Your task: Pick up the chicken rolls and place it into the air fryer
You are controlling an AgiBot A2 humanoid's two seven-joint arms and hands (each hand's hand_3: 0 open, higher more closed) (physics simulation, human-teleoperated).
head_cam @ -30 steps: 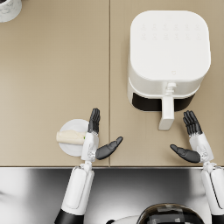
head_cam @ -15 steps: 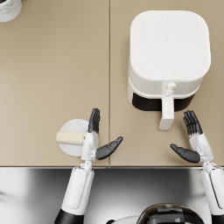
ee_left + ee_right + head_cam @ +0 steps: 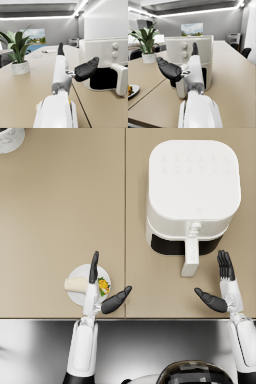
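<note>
Head view: the chicken roll (image 3: 76, 284) lies on a small plate (image 3: 80, 297) at the table's (image 3: 60, 218) front edge, under the left hand (image 3: 100, 290), which is spread and empty. The right hand (image 3: 222, 288), also spread and empty, hovers beside the air fryer's (image 3: 192, 193) handle (image 3: 190, 256).

Left wrist view: the left hand (image 3: 75, 66) points towards the air fryer (image 3: 105, 62); a potted plant (image 3: 17, 53) stands well apart.

Right wrist view: the right hand (image 3: 181, 66) is before the air fryer (image 3: 189, 57), with the plate (image 3: 131, 90) at the table edge.

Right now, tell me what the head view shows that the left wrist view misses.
Only the head view shows the chicken roll on its plate under the left hand, and the right hand. Only the left wrist view shows the whole potted plant and the room behind. Both show the air fryer, its drawer closed, and the table.
</note>
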